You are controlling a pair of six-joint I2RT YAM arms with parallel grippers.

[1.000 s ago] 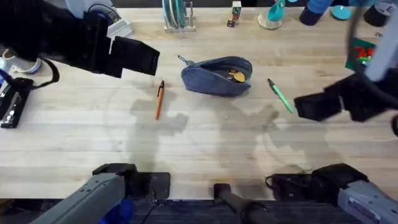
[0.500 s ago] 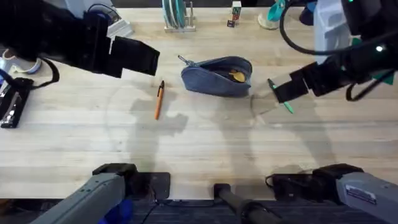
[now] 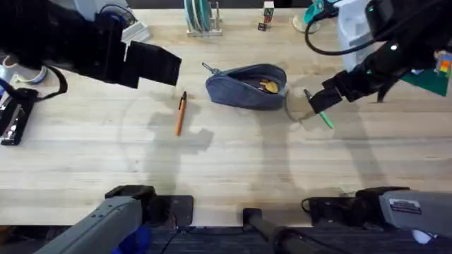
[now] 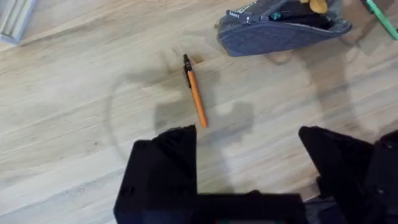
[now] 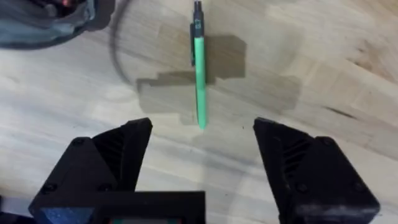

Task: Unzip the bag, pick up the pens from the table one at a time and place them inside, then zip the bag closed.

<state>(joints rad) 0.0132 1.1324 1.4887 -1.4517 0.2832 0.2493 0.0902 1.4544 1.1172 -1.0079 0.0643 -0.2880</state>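
Lying near the far middle of the light plank-grained wooden table (image 3: 233, 169): grey-blue heathered fabric pencil pouch (image 3: 246, 86), elongated oval, zipper open along its length, small pull tab sticking out at its left end, something yellow showing inside the opening.

Resting left of the pouch, apart from it: slim orange pen (image 3: 180, 113), dark tip pointing toward the far edge, nothing touching it.

Resting just right of the pouch: slim green pen (image 3: 319, 109), angled, dark end toward the pouch, partly crossed by the right arm in the overhead view, lying flat and free on the wood in the right wrist view (image 5: 199, 78).

Hovering directly over the green pen: black right gripper (image 5: 202, 158), fingers spread wide, one on either side of the pen's line, holding nothing.

Hanging over the far left of the table, well apart from the pouch: black left gripper (image 4: 249, 165), fingers spread wide and empty, orange pen beyond them in the left wrist view.

Standing along the far edge: teal ring-shaped rack (image 3: 200, 17), small red-and-white box (image 3: 268, 12), teal and blue items at the far right corner, none blocking either pen.

Lying at the left edge: black stapler-like tool (image 3: 14, 116).
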